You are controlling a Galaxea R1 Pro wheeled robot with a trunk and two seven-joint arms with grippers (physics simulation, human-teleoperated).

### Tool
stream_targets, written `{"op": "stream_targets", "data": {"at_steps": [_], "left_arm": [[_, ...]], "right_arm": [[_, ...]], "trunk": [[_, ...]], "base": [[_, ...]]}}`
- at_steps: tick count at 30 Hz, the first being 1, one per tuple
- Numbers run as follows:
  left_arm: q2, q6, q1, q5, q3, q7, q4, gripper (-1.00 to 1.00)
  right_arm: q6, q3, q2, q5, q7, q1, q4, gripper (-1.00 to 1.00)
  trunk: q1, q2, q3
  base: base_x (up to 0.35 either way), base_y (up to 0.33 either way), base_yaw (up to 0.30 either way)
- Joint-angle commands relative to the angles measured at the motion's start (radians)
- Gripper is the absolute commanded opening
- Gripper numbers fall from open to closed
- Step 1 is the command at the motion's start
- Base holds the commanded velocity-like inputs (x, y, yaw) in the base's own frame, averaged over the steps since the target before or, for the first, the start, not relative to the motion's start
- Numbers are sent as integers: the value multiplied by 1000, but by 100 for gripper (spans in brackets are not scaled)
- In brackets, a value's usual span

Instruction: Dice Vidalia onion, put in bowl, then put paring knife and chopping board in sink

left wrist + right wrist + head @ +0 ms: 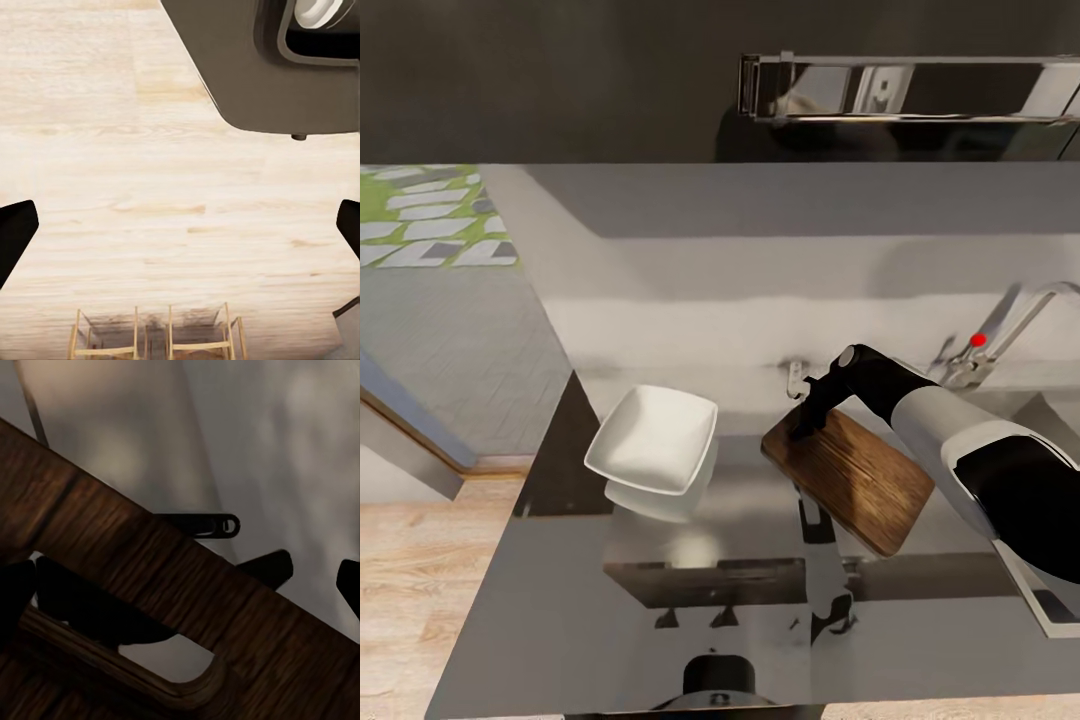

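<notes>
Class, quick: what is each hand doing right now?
Left hand: open, holding nothing, above the floor.
Right hand: at the far corner of the board; whether it grips cannot be told.

Soft, even light is rendering slightly blurred pictures. The countertop [660, 600] is mirroring the bowl [653, 438]. The right wrist view is showing dim.

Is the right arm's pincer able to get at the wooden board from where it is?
Probably yes: the right pincer is already at the board's far corner, with nothing between them. The wrist view shows the board close up; whether it's gripped, I cannot tell.
</notes>
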Motion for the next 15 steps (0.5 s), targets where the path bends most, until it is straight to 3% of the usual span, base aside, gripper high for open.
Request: {"op": "stream_targets", "data": {"at_steps": [1,15], "left_arm": [[0,-6,-1,1,0,-2,2,100],[0,-6,-1,1,-1,-2,2,100]], "right_arm": [[10,-4,0,4,6,0,-3,100],[10,-3,0,3,6,0,-3,100]], "trunk": [[0,-2,-3],[0,-2,-24]], "base": [[0,0,0],[0,0,0]]}}
